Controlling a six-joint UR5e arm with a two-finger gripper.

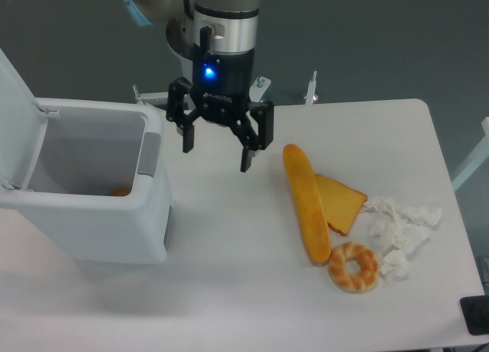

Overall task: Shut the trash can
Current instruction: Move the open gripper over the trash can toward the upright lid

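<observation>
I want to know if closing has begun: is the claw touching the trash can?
Apart. The fixed camera shows bare tabletop between the open claw and the trash can; its lid stands raised at the left edge.
</observation>
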